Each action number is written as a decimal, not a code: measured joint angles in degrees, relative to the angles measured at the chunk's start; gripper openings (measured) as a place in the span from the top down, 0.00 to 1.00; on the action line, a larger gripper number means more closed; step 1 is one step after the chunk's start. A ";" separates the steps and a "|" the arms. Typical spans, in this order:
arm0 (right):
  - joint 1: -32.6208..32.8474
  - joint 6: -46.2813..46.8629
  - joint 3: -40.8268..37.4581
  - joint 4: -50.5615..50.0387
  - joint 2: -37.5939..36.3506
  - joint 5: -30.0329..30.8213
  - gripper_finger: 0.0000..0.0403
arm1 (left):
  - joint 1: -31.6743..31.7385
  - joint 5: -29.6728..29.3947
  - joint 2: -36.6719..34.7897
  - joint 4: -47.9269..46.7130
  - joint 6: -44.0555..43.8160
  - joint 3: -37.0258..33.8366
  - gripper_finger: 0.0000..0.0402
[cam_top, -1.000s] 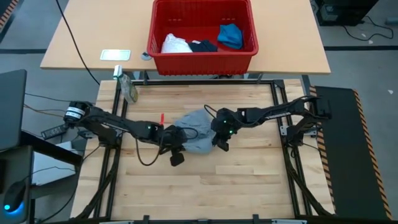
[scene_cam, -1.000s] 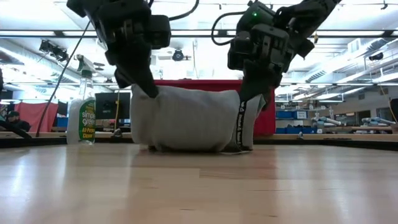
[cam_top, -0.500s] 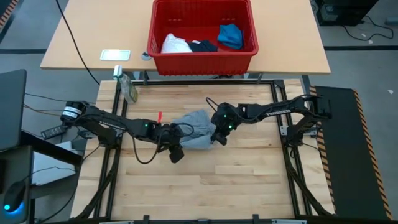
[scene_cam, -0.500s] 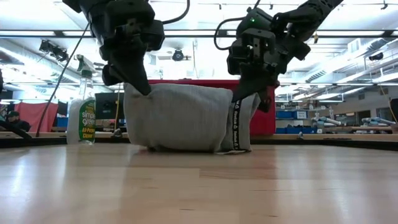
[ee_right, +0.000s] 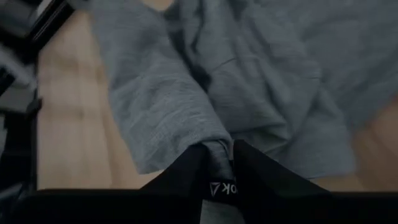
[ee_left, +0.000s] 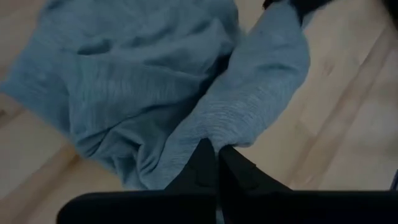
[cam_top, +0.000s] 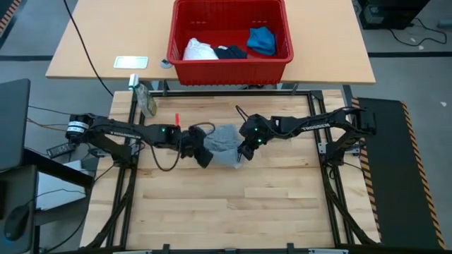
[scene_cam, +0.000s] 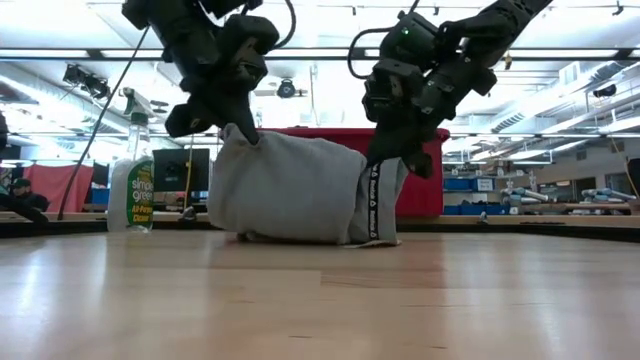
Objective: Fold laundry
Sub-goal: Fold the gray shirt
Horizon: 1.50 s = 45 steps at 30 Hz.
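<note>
Wooden counter (cam_top: 233, 204) lies under my arms. My left fingers (ee_left: 214, 163) pinch one edge of the grey T-shirt (cam_top: 224, 144), my right fingers (ee_right: 217, 158) pinch the opposite edge, bunching it mid-counter. Beyond, the red basket (cam_top: 230, 69) holds white cloth (cam_top: 198, 50), navy garment (cam_top: 230, 51), bright blue garment (cam_top: 262, 39).

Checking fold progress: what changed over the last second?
Both grippers carried the grey T-shirt toward the table's far edge, nearer the red basket. The left gripper moved in from the near side with its jaws shut on one edge; the right gripper has cloth between its jaws, which have started to part. The shirt is bunched tighter. Basket contents and spray bottle are unchanged.
</note>
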 joint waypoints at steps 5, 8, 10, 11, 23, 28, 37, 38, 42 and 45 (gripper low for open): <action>-1.45 3.57 0.00 -0.03 -0.90 2.72 0.77 | 4.68 1.82 -2.68 -0.23 -0.14 0.00 1.00; -2.37 4.34 0.00 -0.01 -3.19 6.25 0.77 | 7.76 1.90 -4.39 -0.34 -0.14 0.00 1.00; -3.22 5.79 0.02 -0.31 -5.13 9.73 0.77 | 10.24 1.93 -5.52 -0.10 -0.14 0.00 1.00; -3.68 6.53 0.02 -0.60 -6.20 11.65 0.76 | 11.63 1.98 -6.00 -0.21 -0.13 0.00 1.00; -5.69 11.94 0.07 -1.77 -11.36 21.22 0.72 | 33.27 6.27 1.88 0.40 6.07 0.00 1.00; -4.54 16.17 0.11 -1.71 -8.60 20.15 0.72 | 41.90 12.96 8.24 3.97 8.50 -0.02 0.99; -4.73 17.37 0.07 20.24 3.21 9.19 0.72 | 45.83 24.07 13.13 12.52 10.02 -0.09 0.92; -5.04 17.88 0.35 23.12 4.47 8.62 0.72 | 45.58 24.15 13.11 13.41 10.04 -0.09 0.93; -6.35 17.32 5.06 26.66 9.19 7.88 0.72 | 44.60 24.15 13.11 14.54 10.05 -0.09 0.95; -6.95 12.99 11.59 25.43 13.39 6.73 0.72 | 43.71 23.48 13.09 14.46 10.65 -0.09 0.96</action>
